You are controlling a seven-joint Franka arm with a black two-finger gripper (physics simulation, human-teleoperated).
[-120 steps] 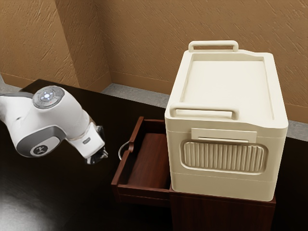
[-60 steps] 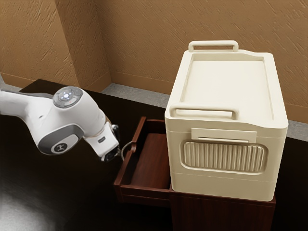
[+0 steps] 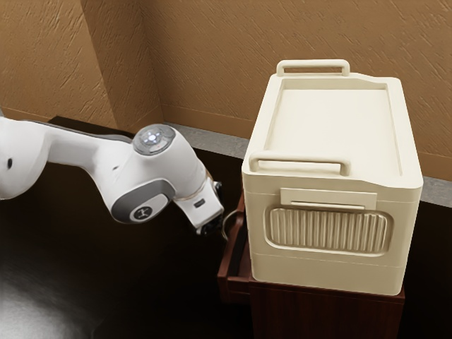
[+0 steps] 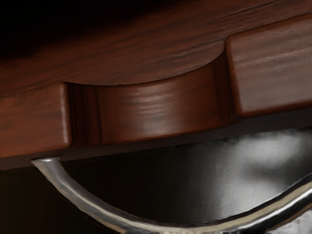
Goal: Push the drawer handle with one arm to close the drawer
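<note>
Fingers (image 3: 210,227) just beside drawer handle (image 4: 87,204); spread or closed, can't tell. Contact unclear. Handle bows outward from drawer front, toward the arm; long axis along that front. Curved, shiny metal. Drawer (image 3: 231,258) beyond fingers, partly open: reddish-brown grained wood, rounded edges, scooped notch above handle.

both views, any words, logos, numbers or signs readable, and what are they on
No readable text in either view.
Round badge on the arm: pale mark, too small to read.
Small dark patch near the arm's tip: too small to read.
Cream box: none.
Drawer: none.
</note>
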